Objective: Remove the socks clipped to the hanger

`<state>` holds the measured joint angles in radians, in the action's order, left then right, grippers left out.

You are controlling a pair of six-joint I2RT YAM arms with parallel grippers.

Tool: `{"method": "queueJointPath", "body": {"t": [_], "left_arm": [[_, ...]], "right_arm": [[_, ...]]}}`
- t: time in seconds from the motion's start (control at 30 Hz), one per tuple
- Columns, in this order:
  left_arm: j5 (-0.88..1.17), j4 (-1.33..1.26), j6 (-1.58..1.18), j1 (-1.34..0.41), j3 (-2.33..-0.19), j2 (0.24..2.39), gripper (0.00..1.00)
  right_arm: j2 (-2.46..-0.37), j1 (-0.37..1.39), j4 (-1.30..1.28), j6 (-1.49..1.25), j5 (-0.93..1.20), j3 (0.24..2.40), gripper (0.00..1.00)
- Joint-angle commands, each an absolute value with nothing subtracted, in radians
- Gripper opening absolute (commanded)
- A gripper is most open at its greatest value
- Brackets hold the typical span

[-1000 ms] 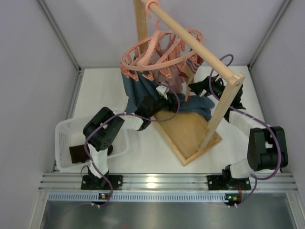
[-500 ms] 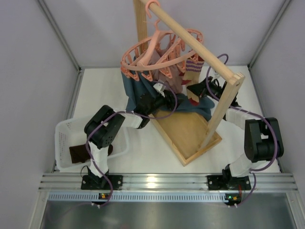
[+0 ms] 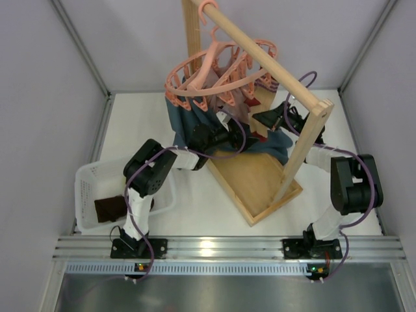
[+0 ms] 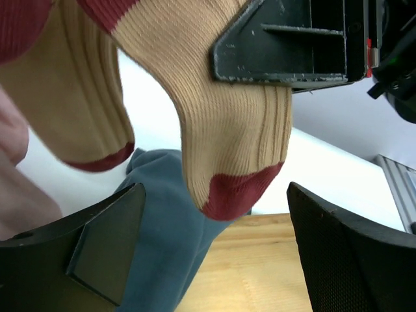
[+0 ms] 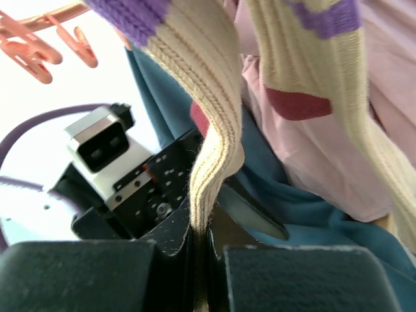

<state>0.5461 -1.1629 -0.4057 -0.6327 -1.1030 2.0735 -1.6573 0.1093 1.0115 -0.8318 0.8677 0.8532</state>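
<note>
**A:** Entry one, the socks. Where are they?

**B:** Cream ribbed sock (image 5: 209,140), with a purple band above and a dark red toe. It hangs under the far right side of the salmon-pink ring hanger (image 3: 201,71). Its clip is not visible. A second cream sock (image 5: 338,71) hangs just behind it, with a purple stripe and a red patch. A dark brown sock (image 3: 109,208) lies apart from these in the white basket (image 3: 88,172) at the near left.

**A:** And the hanger itself?

**B:** It is hooked on the sloping bar of the wooden rack (image 3: 260,55) and ringed with small pegs.

**A:** The grippers?

**B:** Right gripper (image 5: 201,257): jaws clenched on the ribbed body of the cream ribbed sock, with the toe dangling below the grip. Left gripper (image 4: 216,195): jaws released and spread wide. The red toe hangs in the gap between them and touches neither side. The two grippers are close together under the hanger.

**A:** What else is around them?

**B:** A blue-grey cloth (image 3: 182,120) drapes from the hanger down onto the rack's wooden base. A dusty-pink garment (image 5: 325,156) hangs behind the socks. The rack and the basket both stand on the white tabletop (image 3: 143,123).
</note>
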Motion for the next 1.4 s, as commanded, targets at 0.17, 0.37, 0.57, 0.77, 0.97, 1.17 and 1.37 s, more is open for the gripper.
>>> {"method": "queueJointPath", "body": {"t": [0.17,0.37,0.57,0.77,0.97,1.17,1.37], "left_arm": [[0.77,-1.331,-0.58,-0.58,-1.258,2.189,0.93],[0.805,-1.333,-0.624,-0.581,-1.302,2.214,0.87],[0.906,-1.358,-0.68,-0.589,-1.339,2.226,0.62],[0.928,-1.359,-0.692,-0.589,-1.341,2.233,0.0],[0.917,-1.358,-0.695,-0.584,-1.315,2.218,0.0],[0.931,-1.358,-0.693,-0.58,-1.295,2.214,0.0],[0.95,-1.359,-0.709,-0.58,-1.307,2.226,0.0]], "right_arm": [[-1.661,0.124,1.186,-0.89,0.927,0.887,0.0],[-1.648,0.141,1.186,-0.893,0.925,0.884,0.0],[-1.652,0.16,1.164,-0.871,0.913,0.89,0.0],[-1.6,0.161,1.01,-0.77,0.846,0.887,0.25],[-1.484,0.152,0.663,-0.565,0.657,0.888,0.54],[-1.411,0.077,0.701,-0.549,0.643,0.839,0.58],[-1.385,0.057,0.632,-0.506,0.615,0.922,0.74]]}}
